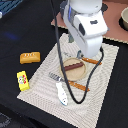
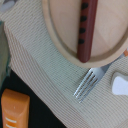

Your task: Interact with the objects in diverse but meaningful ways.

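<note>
This looks like a robot lab bench staged as a toy dining spot. A pale woven placemat (image 1: 47,67) lies on a dark tabletop (image 1: 12,37), and on the placemat sit a wooden plate (image 1: 75,71) and a fork (image 1: 54,77). A white Franka arm (image 1: 87,25) with a black cable (image 1: 59,50) hangs over the placemat.

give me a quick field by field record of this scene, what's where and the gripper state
surface: striped placemat on a dark table
plate: tan, round, on the placemat
sausage: dark brown, lying on the plate
fork: on the placemat beside the plate
fish: white-grey, on the placemat near the fork
bread loaf: orange, off the placemat on the exterior view's left
carton: yellow, at the placemat's edge
gripper: above the plate in the exterior view
</note>
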Controlling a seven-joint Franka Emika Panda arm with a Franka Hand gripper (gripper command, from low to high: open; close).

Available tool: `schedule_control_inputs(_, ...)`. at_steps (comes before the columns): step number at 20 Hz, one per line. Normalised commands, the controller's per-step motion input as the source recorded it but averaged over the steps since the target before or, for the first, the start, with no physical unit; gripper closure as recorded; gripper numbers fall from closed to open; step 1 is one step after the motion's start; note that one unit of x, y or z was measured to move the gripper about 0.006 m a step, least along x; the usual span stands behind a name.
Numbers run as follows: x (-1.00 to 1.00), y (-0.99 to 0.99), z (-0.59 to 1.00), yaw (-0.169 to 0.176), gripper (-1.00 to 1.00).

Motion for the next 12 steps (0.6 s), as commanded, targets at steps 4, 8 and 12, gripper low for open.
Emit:
schedule_control_inputs(4,-1.00,-0.16,-0.37,-0.021,-1.00)
schedule_control_inputs(8,-1.00,-0.01,0.09,-0.019,-1.00)
schedule_control_inputs(12,-1.00,-0.05,0.03,-0.025,-1.00)
